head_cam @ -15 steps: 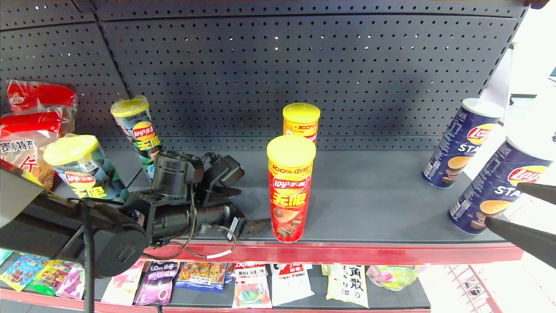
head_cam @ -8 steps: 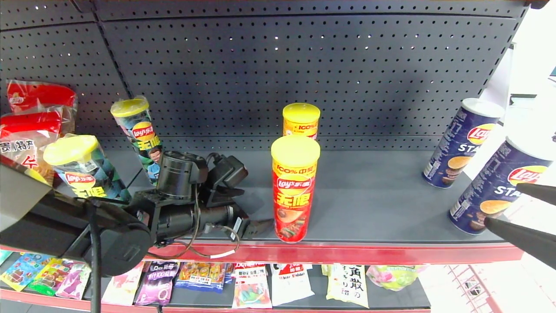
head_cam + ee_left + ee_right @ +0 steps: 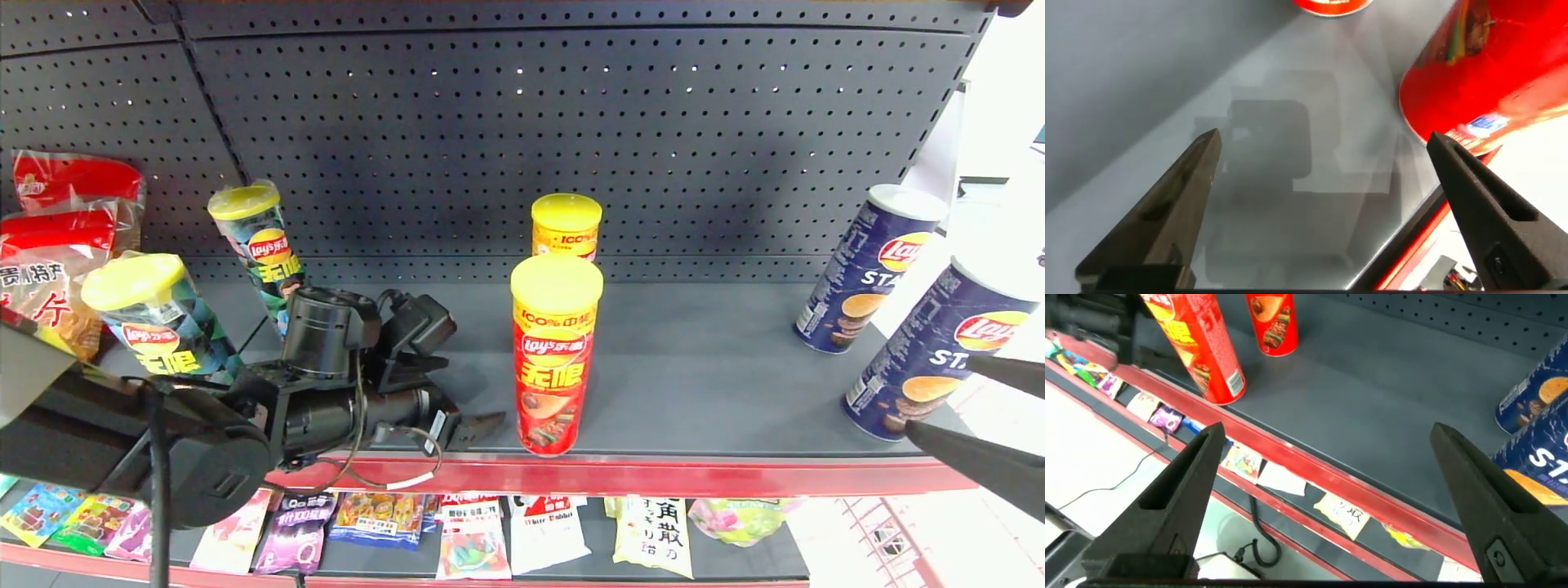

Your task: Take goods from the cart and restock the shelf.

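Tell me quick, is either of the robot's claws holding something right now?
Left gripper: open, holding nothing; the red can stands beside it.
Right gripper: open, holding nothing.

The left gripper [image 3: 1323, 143] is held low over the front of the grey metal shelf [image 3: 694, 384]. A tall red cardboard tube with a yellow plastic lid [image 3: 557, 359] is stood just beyond its fingertips, at the shelf's front edge. A second red tube of the same kind [image 3: 566, 224] is set behind the first, farther from that gripper. A dark film-wrapped tube [image 3: 155, 322] is stood left of the gripper's wrist, and another [image 3: 257, 245] behind it. A blue cardboard tube with a white lid [image 3: 931, 359] is placed just ahead of the right gripper [image 3: 1327, 431], with its twin [image 3: 865, 269] farther back.
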Robot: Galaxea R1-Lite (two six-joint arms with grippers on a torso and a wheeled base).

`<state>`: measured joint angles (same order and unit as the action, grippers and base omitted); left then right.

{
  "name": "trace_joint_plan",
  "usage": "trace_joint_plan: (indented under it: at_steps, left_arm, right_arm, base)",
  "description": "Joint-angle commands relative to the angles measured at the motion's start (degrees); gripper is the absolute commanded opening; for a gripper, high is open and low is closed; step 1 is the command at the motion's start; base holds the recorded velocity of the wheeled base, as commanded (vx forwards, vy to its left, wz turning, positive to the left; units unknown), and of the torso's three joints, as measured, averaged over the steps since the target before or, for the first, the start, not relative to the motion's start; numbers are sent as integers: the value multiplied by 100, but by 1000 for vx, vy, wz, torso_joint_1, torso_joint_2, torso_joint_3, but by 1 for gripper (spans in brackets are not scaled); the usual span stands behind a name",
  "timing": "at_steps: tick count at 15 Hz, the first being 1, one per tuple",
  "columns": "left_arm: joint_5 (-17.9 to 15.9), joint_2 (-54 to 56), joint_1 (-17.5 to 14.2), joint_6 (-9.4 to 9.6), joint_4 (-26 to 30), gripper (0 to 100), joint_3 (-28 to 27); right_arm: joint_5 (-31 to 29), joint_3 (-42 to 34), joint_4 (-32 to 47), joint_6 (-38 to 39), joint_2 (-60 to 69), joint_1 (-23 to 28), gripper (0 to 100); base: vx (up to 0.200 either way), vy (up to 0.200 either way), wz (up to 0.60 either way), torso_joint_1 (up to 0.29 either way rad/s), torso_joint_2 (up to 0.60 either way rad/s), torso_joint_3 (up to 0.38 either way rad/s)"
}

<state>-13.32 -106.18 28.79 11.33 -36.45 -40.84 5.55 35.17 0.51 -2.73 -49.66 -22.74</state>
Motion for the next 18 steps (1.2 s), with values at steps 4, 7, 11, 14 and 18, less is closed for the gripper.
trace_joint_plan:
  at_steps: [4, 7, 11, 14, 18]
  left_arm:
    - [58, 2101, -621, -43, 33, 100, 1553]
    - [49, 3736, -1201, -174, 604, 100, 2519]
    - [58, 6373, -1429, -632, 3583, 100, 2458]
    - [155, 8201, -1508, -684, 5596, 100, 2308]
    - [612, 9423, -1790, -1220, 7363, 100, 1974]
  right_arm:
    - [25, -722, 45, -35, 537, 384, 100]
    - [-27, -1241, 54, -43, 1187, 401, 100]
    - [-607, -1372, 1267, -43, 2382, 401, 100]
    - [-1240, -1276, 2313, -43, 3235, 533, 100]
    - [-1688, -1337, 3043, -43, 3710, 1817, 100]
  base:
    - [0, 0, 0, 0, 0, 0]
    - [0, 0, 0, 0, 0, 0]
    - [0, 0, 0, 0, 0, 0]
    - [0, 0, 0, 0, 0, 0]
    - [0, 0, 0, 0, 0, 0]
